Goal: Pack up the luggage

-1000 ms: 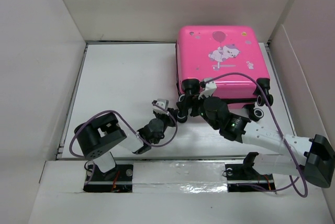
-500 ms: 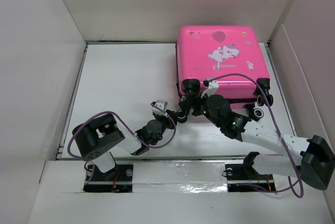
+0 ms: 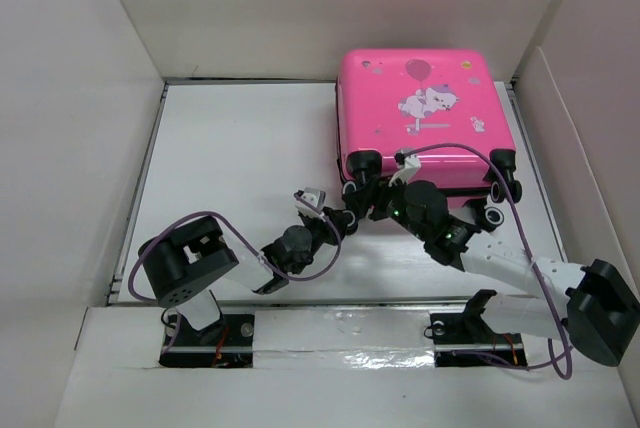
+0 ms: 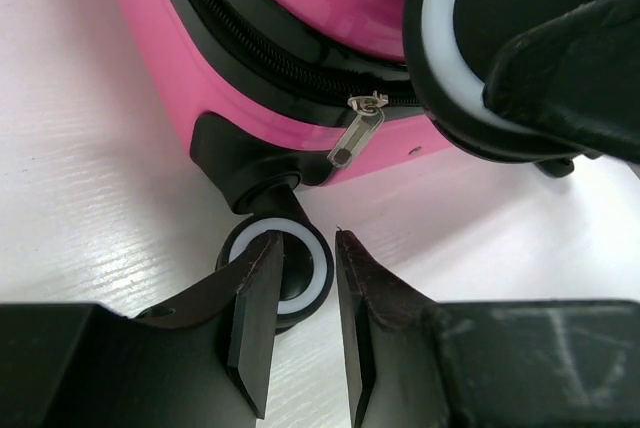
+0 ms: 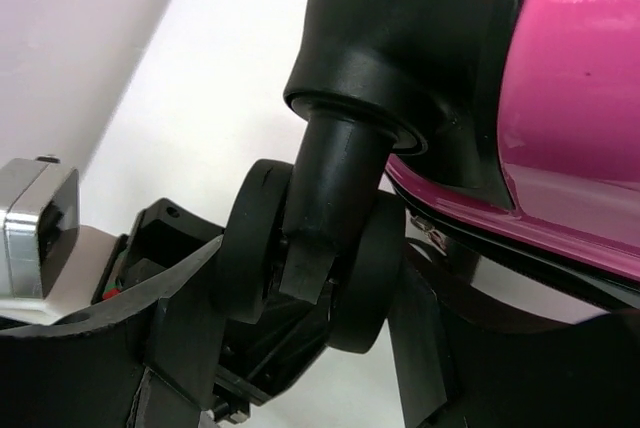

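Note:
The luggage (image 3: pixel 425 118) is a glossy pink hard-shell suitcase with a cartoon print. It lies closed and flat at the back right of the table. Its pink shell (image 4: pixel 170 58) and zipper pull (image 4: pixel 358 128) fill the left wrist view. My right gripper (image 3: pixel 365 193) is at the front-left corner, and its fingers (image 5: pixel 185 318) press on both sides of the black twin caster wheel (image 5: pixel 250 248). My left gripper (image 4: pixel 305 243) hovers just in front of the lower wheel at that corner. Its jaws stand a narrow gap apart with nothing between them.
White cardboard walls (image 3: pixel 90 98) surround the white table (image 3: pixel 240 148). Two more suitcase wheels (image 3: pixel 492 214) stick out at the front right corner. The right arm's purple cable (image 3: pixel 470 148) loops over the suitcase's front edge.
My right gripper has pushed in towards the corner wheel, and its jaws have narrowed around it. The left gripper has crept slightly right, towards the lower wheel at that corner.

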### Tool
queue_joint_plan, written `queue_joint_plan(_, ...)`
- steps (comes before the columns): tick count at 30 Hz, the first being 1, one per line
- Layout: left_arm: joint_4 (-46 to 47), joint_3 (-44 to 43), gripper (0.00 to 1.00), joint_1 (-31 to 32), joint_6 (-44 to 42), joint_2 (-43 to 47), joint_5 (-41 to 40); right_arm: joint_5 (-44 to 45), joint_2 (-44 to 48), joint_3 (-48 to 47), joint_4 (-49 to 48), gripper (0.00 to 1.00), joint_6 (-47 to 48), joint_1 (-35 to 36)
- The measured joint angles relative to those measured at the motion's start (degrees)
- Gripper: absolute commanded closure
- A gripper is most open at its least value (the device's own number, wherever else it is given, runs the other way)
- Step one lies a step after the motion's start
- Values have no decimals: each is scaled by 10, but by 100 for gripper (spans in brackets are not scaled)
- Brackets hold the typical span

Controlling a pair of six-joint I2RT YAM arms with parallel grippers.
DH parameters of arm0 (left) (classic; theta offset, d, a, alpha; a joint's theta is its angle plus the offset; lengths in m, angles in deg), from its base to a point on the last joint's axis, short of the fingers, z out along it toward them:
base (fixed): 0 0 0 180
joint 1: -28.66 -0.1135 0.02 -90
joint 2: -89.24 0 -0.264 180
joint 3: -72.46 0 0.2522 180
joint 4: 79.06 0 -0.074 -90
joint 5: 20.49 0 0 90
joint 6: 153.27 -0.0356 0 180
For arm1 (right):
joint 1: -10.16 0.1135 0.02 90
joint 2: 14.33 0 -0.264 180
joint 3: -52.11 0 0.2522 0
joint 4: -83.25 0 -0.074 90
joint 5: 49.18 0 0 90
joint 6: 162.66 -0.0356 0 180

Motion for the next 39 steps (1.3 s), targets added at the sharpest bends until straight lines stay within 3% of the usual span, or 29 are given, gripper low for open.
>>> queue_joint_plan(7,0,-5,61,0,0,-4,4,-120,-1,51,-115,52,-73,-51)
queue_joint_plan(8,0,-10,61,0,-1,-8,4,-130,-2,53,-123,57,-83,-55)
queue_joint_plan(15,-1,-58,61,0,-17,-48,1,-169,-3,56,-136,61,-128,-64)
queue_joint_plan(31,72,-110,68,12,-18,-123,-87,-144,-15,57,-167,66,-153,-65)
queue_joint_plan(39,66,-153,86,23,-34,-149,-139,-123,-18,58,-179,68,-152,-68)
